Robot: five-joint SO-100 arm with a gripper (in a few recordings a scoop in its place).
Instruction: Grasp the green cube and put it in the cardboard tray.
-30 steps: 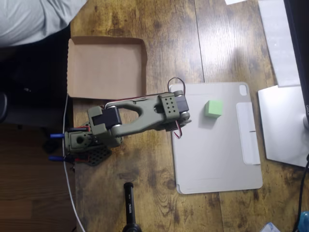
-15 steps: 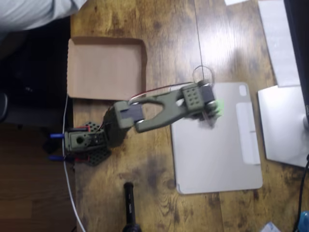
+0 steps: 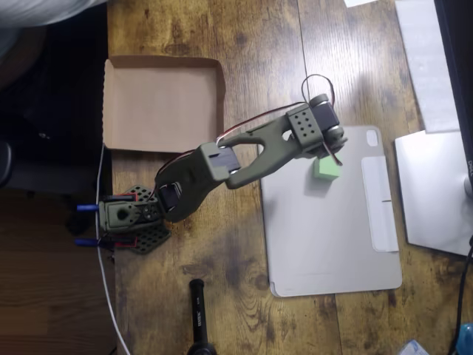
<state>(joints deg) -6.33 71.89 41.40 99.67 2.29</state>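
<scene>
At the left of the overhead view the cardboard tray [image 3: 159, 103] is seen on the wooden table [image 3: 244, 44], open and with nothing inside it. Below it the base of the arm [image 3: 126, 218] is fixed, and from there the arm is stretched to the right and upward. The gripper [image 3: 325, 144] is placed over the upper edge of the grey tablet case [image 3: 332, 229]. The green cube [image 3: 327, 168] is lying on this case, just below and slightly right of the gripper head, partly covered by it. The fingers are hidden under the wrist body, so it cannot be told whether they are spread or closed, or whether the cube is already touched. The tray is well apart from the cube, to the left, so a long carry is judged to be needed after the grasp
</scene>
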